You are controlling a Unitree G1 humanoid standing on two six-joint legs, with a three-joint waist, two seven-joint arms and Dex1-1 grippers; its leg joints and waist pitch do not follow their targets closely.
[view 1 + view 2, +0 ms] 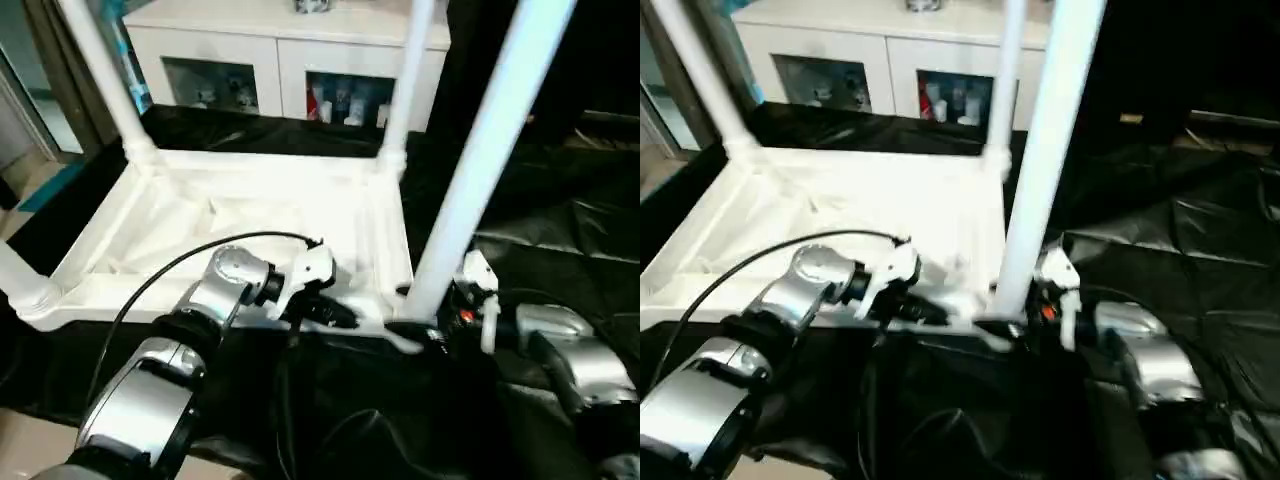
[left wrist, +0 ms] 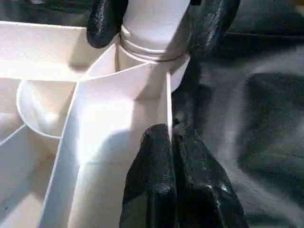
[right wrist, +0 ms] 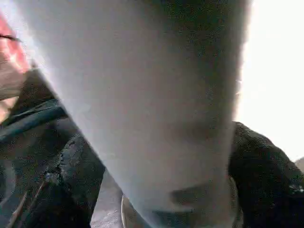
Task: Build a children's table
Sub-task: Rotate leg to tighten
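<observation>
The children's table (image 1: 250,215) lies upside down on the black-covered work table, ribbed underside up. White legs stand in its far-left (image 1: 100,70) and far-right (image 1: 410,80) sockets, and another (image 1: 15,275) stands at the near left. A fourth leg (image 1: 480,150) rises tilted from the near-right corner socket (image 2: 152,61). My right gripper (image 1: 418,328) is open around this leg's base, its fingers (image 2: 104,23) on either side. My left gripper (image 2: 173,156) is shut on the near rim wall just beside that corner, one finger inside and one outside.
A white cabinet (image 1: 280,50) with glass doors stands behind the work table. Crumpled black cover (image 1: 560,230) spreads to the right and in front. A black cable (image 1: 170,265) loops over my left forearm.
</observation>
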